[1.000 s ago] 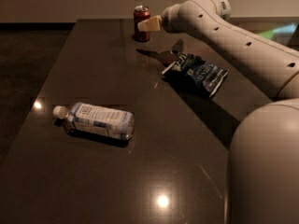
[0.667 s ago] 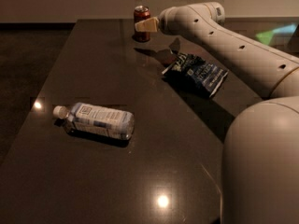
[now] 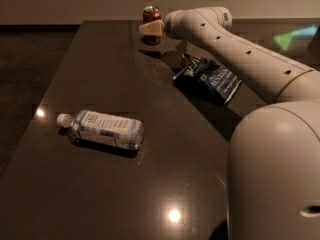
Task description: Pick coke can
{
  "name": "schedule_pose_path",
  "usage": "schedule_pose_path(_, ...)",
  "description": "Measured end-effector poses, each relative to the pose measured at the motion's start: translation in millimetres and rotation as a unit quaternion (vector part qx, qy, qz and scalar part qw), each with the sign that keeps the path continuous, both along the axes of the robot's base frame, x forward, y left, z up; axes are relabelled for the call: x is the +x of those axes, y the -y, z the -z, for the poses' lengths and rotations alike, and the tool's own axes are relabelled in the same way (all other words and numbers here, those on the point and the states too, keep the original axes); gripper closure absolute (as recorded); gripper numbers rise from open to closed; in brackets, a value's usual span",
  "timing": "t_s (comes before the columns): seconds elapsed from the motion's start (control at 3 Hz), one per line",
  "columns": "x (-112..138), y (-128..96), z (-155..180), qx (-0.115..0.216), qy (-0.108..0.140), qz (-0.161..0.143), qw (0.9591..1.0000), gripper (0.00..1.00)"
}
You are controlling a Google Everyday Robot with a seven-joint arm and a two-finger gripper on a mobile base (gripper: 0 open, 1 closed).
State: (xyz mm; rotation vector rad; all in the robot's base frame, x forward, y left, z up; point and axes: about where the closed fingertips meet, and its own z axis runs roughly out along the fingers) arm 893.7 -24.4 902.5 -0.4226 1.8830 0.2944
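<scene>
Nearest, the robot body (image 3: pixel 275 174) fills the 5 o'clock corner of the camera view. At 9 o'clock from the centre of the dark table (image 3: pixel 100 59), a clear water bottle (image 3: pixel 102 129) lies on its side, cap toward 9 o'clock. It is well apart from the work area. Farther back, at 2 o'clock from the centre, a dark blue snack bag (image 3: pixel 212 79) lies flat beneath the arm (image 3: pixel 240 54). The arm runs from the body toward 11 o'clock.

At the far edge, at 12 o'clock, the coke can (image 3: pixel 151 14) stands upright with its long axis vertical. The gripper (image 3: pixel 151 28) sits at mid-height of the can and overlaps its body in this view. Only the can's top and base show above and below it. The can lies at 12 o'clock from the gripper, immediately behind it. The gripper is open, not yet gripping the can.

Judgement: the coming move depends on a level, side-on approach across the vertical axis. A misaligned approach could tip the can off the far edge.
</scene>
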Motion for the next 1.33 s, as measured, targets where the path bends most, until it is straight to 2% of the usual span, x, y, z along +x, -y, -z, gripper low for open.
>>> schedule_pose_path(0.67,17,-31,9,0.02,0.004,-0.016,0.9997,0.0)
schedule_pose_path(1.0,23,-38,8,0.02,0.008,-0.021,0.9996,0.0)
schedule_pose_path(1.33,30,-44,3,0.017,0.013,-0.024,0.9995,0.17)
